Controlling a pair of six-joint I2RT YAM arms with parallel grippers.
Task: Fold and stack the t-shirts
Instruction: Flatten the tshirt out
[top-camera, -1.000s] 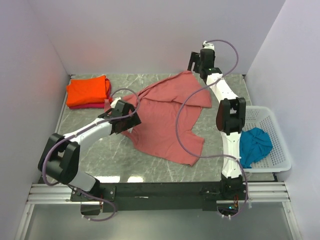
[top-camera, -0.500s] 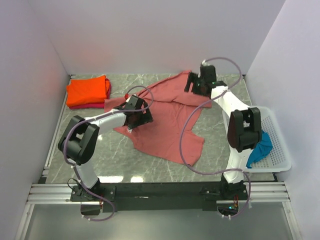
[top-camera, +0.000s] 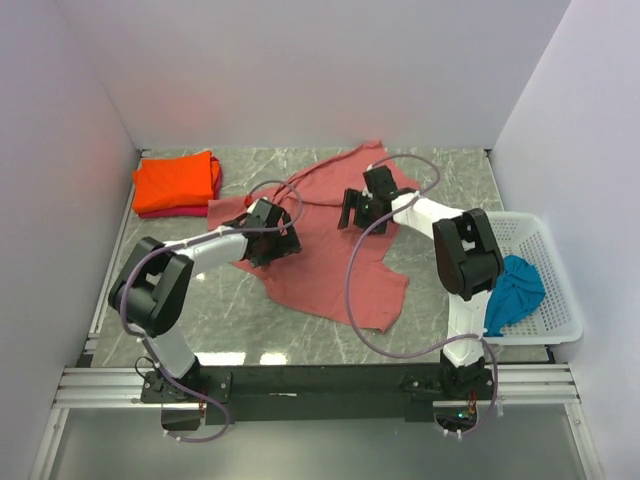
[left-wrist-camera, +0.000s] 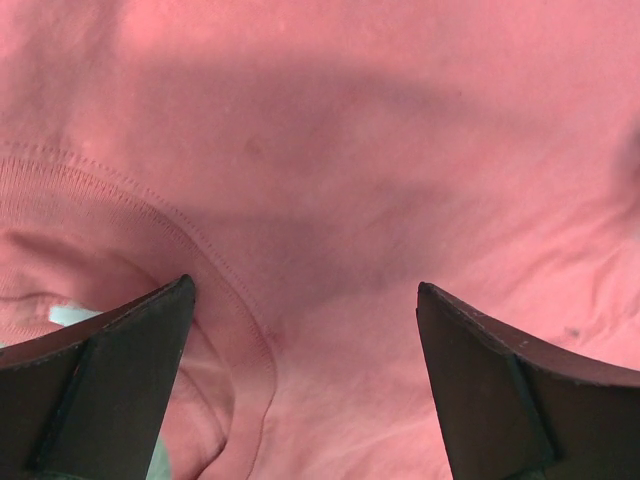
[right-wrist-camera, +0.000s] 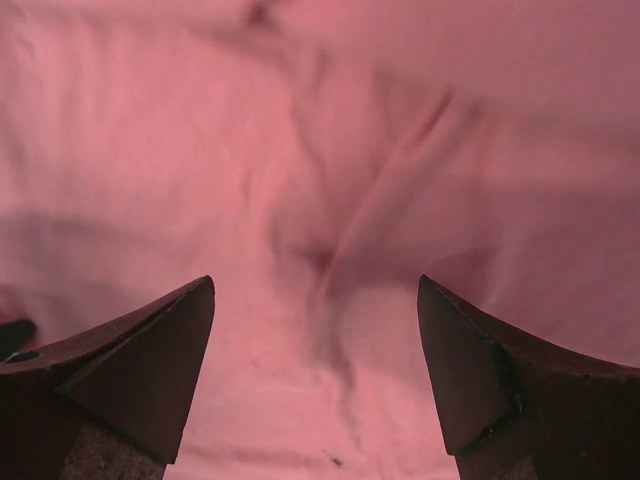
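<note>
Top view: dusty brick-red t-shirt (top-camera: 335, 262) is lying spread and rumpled across the middle of the marble table (top-camera: 200, 315), one part reaching toward the back wall. Left gripper (top-camera: 272, 240) is hanging over the shirt's left portion; right gripper (top-camera: 353, 212) is hanging over its upper middle. Bright orange t-shirt (top-camera: 176, 180) is sitting folded in the far left corner, on top of the pink-red t-shirt (top-camera: 178, 212), which is showing only as a strip at the near edge. Teal-blue t-shirt (top-camera: 512, 290) is lying bunched in the white basket (top-camera: 562, 305) at the right side of the table.

Left wrist view: left gripper (left-wrist-camera: 303, 290) is spreading its jaws wide, nothing between them. Dark fingers (left-wrist-camera: 110, 370) are framing brick-red cloth (left-wrist-camera: 350, 150) that is filling the view. A ribbed collar seam (left-wrist-camera: 160, 225) is curving past the left finger.

Right wrist view: right gripper (right-wrist-camera: 315, 285) is also standing with jaws apart, gripping nothing. Wrinkled brick-red cloth (right-wrist-camera: 300, 130) is lying close beneath; whether the tips are touching it, cannot tell.
</note>
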